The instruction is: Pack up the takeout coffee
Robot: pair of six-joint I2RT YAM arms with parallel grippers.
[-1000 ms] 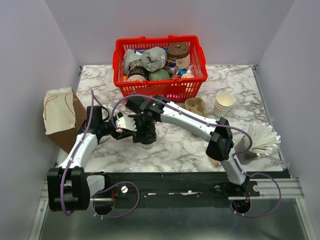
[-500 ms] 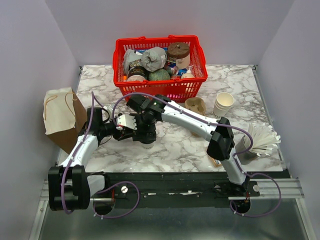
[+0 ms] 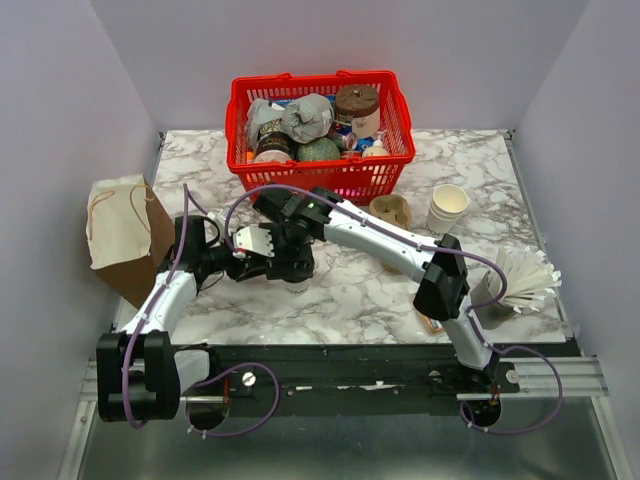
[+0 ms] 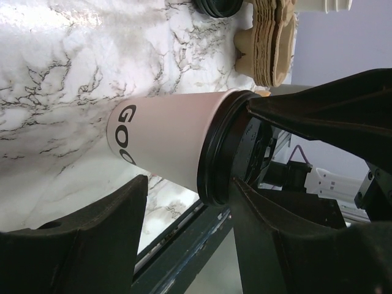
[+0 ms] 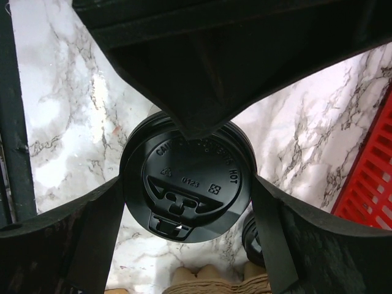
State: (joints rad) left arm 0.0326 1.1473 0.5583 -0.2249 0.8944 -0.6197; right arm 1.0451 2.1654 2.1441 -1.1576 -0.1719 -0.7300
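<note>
Evidently for lifting, right tool [image 5: 188, 180] pinches coffee [image 4: 165, 138] by its lid [image 5: 196, 174] from directly above; left tool [image 4: 190, 179], spread, brackets its side on the surface [image 4: 61, 73].

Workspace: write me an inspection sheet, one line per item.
Surface: white marble-look table; nothing spilled seen.
Job's things: coffee cup upright on the table, black lid on, between both grippers.
Clutter: red basket full of goods; paper bag at the left edge; cardboard cup carrier; stack of lidless cups; loose lid; holder of white strips.
Grippers: left gripper open, cup at its tips; right gripper straddles the lid from above, grip cannot be told.
Cables: purple cables loop along both arms; none seen snagged.
Surroundings: plain walls; nothing else seen.
</note>
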